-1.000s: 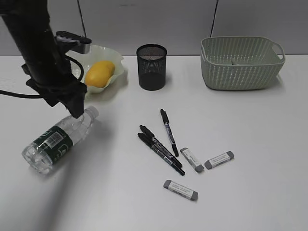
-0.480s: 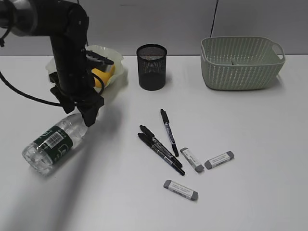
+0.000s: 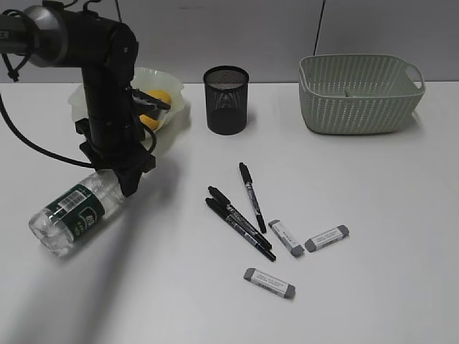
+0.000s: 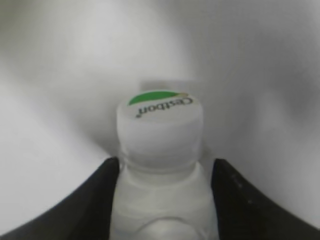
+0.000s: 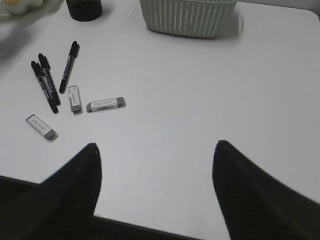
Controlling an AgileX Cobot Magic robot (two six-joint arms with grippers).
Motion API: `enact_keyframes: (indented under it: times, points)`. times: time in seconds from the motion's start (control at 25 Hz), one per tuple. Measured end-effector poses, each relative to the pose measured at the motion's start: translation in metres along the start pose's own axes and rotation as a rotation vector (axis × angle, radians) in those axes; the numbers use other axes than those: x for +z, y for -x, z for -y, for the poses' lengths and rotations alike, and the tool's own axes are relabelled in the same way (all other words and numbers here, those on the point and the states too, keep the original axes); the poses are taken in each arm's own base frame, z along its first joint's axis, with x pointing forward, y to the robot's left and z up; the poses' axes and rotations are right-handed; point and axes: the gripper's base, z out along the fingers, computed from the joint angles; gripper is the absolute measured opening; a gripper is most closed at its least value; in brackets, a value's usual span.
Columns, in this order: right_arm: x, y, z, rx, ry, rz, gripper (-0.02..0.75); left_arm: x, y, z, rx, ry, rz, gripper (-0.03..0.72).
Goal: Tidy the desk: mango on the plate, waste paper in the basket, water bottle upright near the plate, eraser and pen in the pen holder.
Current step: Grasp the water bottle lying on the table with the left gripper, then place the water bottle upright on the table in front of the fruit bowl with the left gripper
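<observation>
The water bottle (image 3: pixel 72 211) lies on its side at the left of the desk (image 3: pixel 373 215), cap towards the plate. My left gripper (image 3: pixel 129 183) is closing round its neck; in the left wrist view the white cap (image 4: pixel 160 125) sticks out past the black fingers (image 4: pixel 107 175) of my left gripper (image 4: pixel 165 162). The mango (image 3: pixel 159 97) lies in the wavy green plate (image 3: pixel 176 107), half hidden by the arm. Three black pens (image 3: pixel 249 193) and three grey erasers (image 3: pixel 285 238) lie mid-desk. The pen holder (image 3: pixel 226 100) stands behind them. My right gripper (image 5: pixel 155 150) is open and empty. I cannot make out the waste paper.
The green basket (image 3: pixel 358 107) stands at the back right, and also shows in the right wrist view (image 5: pixel 187 17). The right wrist view also shows the pens (image 5: pixel 67 67) and erasers (image 5: pixel 105 104) to its left. The left arm's cable hangs at the far left.
My left arm swung over and came down onto the bottle's neck. The bottle has shifted slightly to the left. The pens, the erasers and the right arm have not moved.
</observation>
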Motion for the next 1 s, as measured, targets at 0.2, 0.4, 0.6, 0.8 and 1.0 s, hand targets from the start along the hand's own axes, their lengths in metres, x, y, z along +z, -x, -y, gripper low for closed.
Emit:
enact_keyframes:
  times: [0.2, 0.4, 0.6, 0.8, 1.0]
  points:
    - [0.0, 0.0, 0.0, 0.001, 0.0, 0.001, 0.546, -0.002, -0.001, -0.001, -0.001, 0.002, 0.001, 0.377]
    - [0.0, 0.0, 0.0, 0.002, 0.0, 0.0, 0.546, -0.042, -0.012, -0.009, -0.054, -0.026, 0.113, 0.377]
    - [0.0, 0.0, 0.0, 0.002, 0.0, 0.001, 0.546, -0.098, -0.05, -0.016, -0.113, 0.001, 0.379, 0.376]
    - [0.0, 0.0, 0.0, 0.002, 0.0, 0.001, 0.546, -0.099, -0.112, -0.013, -0.206, 0.023, 0.692, 0.376]
    - [0.0, 0.0, 0.0, 0.002, 0.0, 0.002, 0.546, -0.067, -0.163, -0.001, -0.272, 0.102, 1.035, 0.376]
